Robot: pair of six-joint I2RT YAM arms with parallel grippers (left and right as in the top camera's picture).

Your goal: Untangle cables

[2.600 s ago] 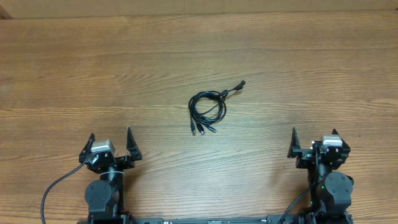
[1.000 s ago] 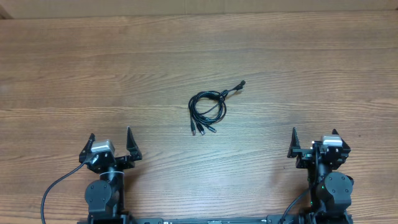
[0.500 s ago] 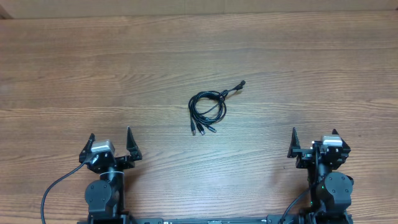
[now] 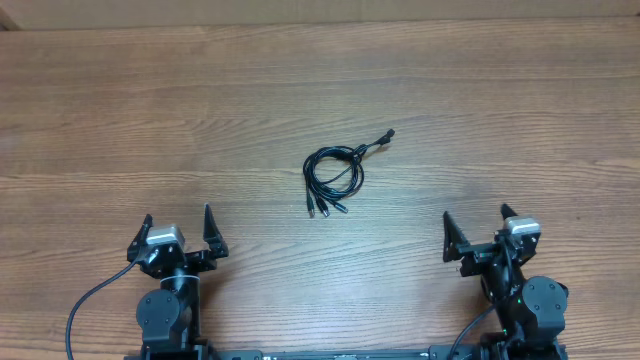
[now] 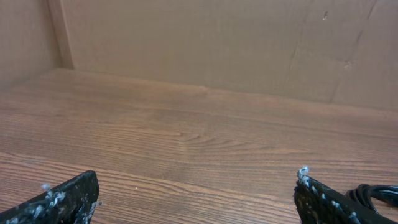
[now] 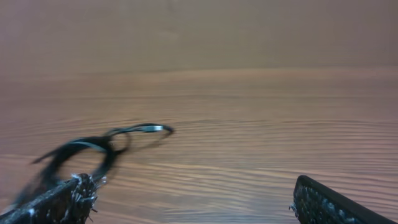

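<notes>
The cables point(image 4: 333, 173) are thin black cords coiled in a small bundle at the middle of the wooden table, with one plug end reaching up-right point(image 4: 388, 134) and several plug ends at the lower left point(image 4: 318, 208). My left gripper point(image 4: 178, 229) is open and empty at the near left, far from the bundle. My right gripper point(image 4: 475, 229) is open and empty at the near right, turned toward the bundle. The bundle shows blurred at the left of the right wrist view point(image 6: 81, 152) and at the lower right edge of the left wrist view point(image 5: 379, 194).
The wooden table point(image 4: 500, 100) runs back to a cardboard wall point(image 5: 186, 43). A thicker black arm cable point(image 4: 85, 305) loops beside the left arm's base.
My right gripper has turned and shifted left toward the cable bundle. The left arm and the cables have not moved.
</notes>
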